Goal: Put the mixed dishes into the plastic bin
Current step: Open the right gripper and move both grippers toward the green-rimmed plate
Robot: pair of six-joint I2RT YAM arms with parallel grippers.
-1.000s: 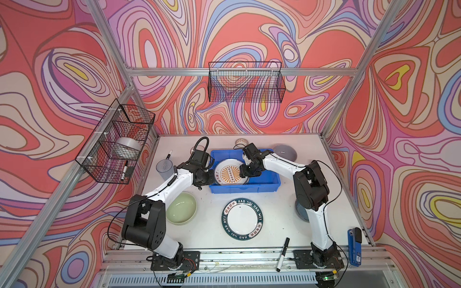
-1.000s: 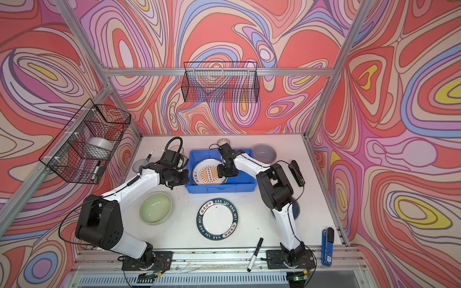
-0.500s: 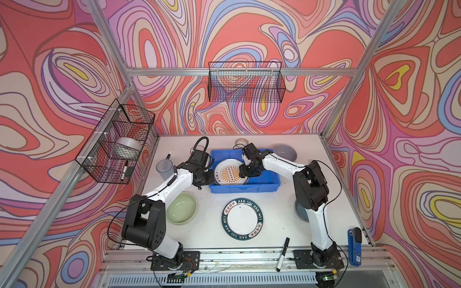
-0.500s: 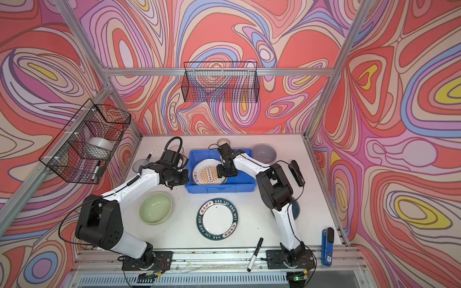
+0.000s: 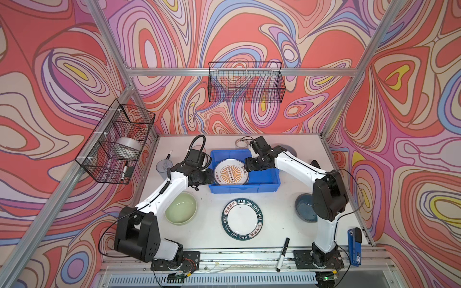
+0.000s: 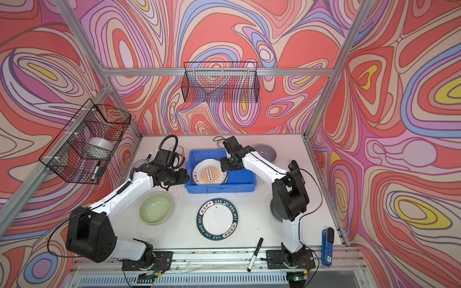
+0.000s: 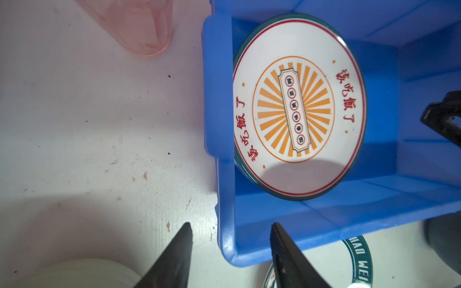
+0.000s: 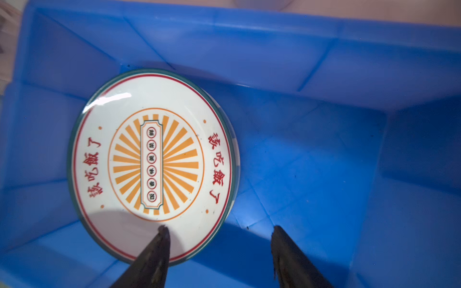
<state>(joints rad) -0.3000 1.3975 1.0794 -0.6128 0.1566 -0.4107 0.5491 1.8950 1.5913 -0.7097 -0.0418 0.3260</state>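
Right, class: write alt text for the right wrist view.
A white plate with an orange sunburst and red lettering sits inside the blue bin. The right gripper hangs open above, one finger over the plate's edge.

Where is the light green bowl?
In both top views the round pale green bowl sits on the table, left of the dark-rimmed lettered white plate, beside the left arm.
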